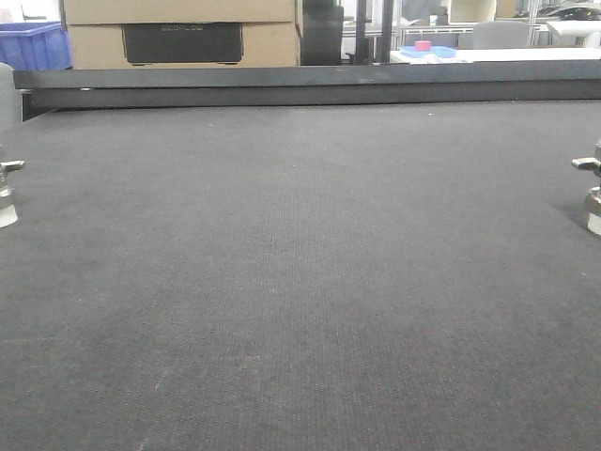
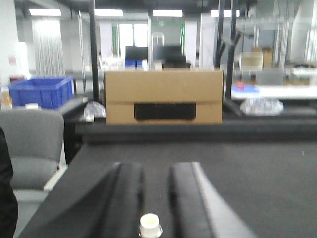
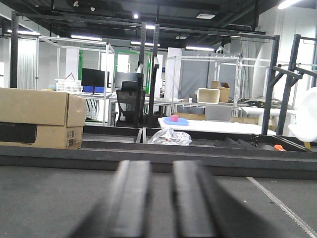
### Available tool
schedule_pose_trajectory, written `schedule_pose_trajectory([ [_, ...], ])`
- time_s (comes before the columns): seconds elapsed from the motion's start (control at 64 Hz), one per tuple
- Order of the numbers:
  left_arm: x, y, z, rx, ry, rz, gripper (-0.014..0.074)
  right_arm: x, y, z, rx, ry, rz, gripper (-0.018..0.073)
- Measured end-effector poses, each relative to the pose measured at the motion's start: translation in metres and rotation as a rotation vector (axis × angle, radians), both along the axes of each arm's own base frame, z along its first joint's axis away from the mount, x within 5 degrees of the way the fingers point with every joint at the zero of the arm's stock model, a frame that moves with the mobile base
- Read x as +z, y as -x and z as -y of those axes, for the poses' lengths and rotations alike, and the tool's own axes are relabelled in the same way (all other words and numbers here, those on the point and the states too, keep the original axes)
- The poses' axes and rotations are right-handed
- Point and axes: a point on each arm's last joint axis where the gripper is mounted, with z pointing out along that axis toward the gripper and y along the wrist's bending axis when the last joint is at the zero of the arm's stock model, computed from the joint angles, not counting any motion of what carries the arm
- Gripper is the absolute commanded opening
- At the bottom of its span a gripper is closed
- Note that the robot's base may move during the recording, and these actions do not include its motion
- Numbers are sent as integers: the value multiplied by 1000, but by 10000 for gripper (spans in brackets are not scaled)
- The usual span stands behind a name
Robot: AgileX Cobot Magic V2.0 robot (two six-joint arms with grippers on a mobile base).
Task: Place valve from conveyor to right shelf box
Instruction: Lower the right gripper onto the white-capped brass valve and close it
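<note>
The conveyor (image 1: 300, 282) is a wide dark grey woven belt that fills the front view. A metal valve (image 1: 7, 193) stands at the belt's left edge and another valve (image 1: 592, 193) at its right edge, both cut off by the frame. In the left wrist view my left gripper (image 2: 156, 168) hovers low over the belt, jaws slightly apart. A white-capped valve top (image 2: 150, 225) shows between the finger bases, untouched. My right gripper (image 3: 160, 166) is open over bare belt with nothing between its fingers. The right shelf box is out of view.
A dark metal rail (image 1: 300, 85) runs along the belt's far edge. Behind it stands a cardboard box (image 2: 163, 96) and a blue crate (image 2: 39, 91). A grey chair (image 2: 29, 144) is off the belt's left side. A crumpled plastic bag (image 3: 170, 136) lies beyond the rail.
</note>
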Motion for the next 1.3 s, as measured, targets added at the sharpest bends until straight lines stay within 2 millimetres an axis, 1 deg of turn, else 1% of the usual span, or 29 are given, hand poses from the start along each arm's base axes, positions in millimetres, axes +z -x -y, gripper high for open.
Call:
schedule_pose_trajectory([
  [0.016,3,-2,0,-1,1,-14,405,3,-1,0,0,0,-1,368],
  [0.031,9,-3,0,-1,1,-21,428,5,-4,0,0,0,-13,401],
  [0.094,19,-14,0,-3,1,-88,510,15,-11,0,0,0,-31,537],
  [0.125,25,-20,0,-9,0,-113,536,18,-16,0,0,-1,-45,576],
  [0.219,35,-33,1,-32,0,-155,596,18,-34,1,0,-2,-114,570],
  [0.312,36,-46,3,-56,2,-215,601,15,-52,1,-1,-1,-183,570],
  [0.375,35,-53,5,-76,7,-270,601,19,-62,1,0,-2,-213,570],
  [0.422,35,-55,7,-91,12,-299,601,25,-70,1,0,-2,-247,570],
  [0.5,34,-60,10,-112,20,-348,601,44,-83,1,2,-2,-304,570],
  [0.609,34,-60,11,-126,28,-368,601,70,-109,1,8,-3,-464,570],
  [0.656,34,-60,11,-128,27,-367,601,75,-123,1,10,-4,-553,570],
  [0.672,34,-60,11,-127,27,-367,601,81,-126,1,11,-3,-564,570],
  [0.75,34,-60,11,-127,27,-367,601,91,-146,1,15,-2,-685,570],
  [0.797,34,-60,11,-128,28,-368,601,91,-161,1,19,15,-771,570],
  [0.812,34,-60,11,-128,28,-368,601,94,-165,1,20,20,-784,570],
  [0.906,34,-60,11,-128,28,-371,601,92,-190,0,52,51,-924,570],
  [0.953,34,-60,11,-128,28,-373,601,87,-204,-1,75,56,-998,570],
  [1.016,34,-60,11,-129,29,-373,601,80,-218,-3,99,56,-1067,570],
  [1.094,34,-60,11,-129,29,-373,601,62,-237,-4,128,56,-1161,570],
  [1.188,34,-60,11,-129,29,-373,601,41,-254,-6,162,59,-1251,570],
  [1.25,34,-60,11,-129,29,-373,601,24,-268,-7,184,50,-1316,570],
  [1.297,34,-60,11,-129,29,-373,601,16,-274,-8,193,45,-1341,570],
])
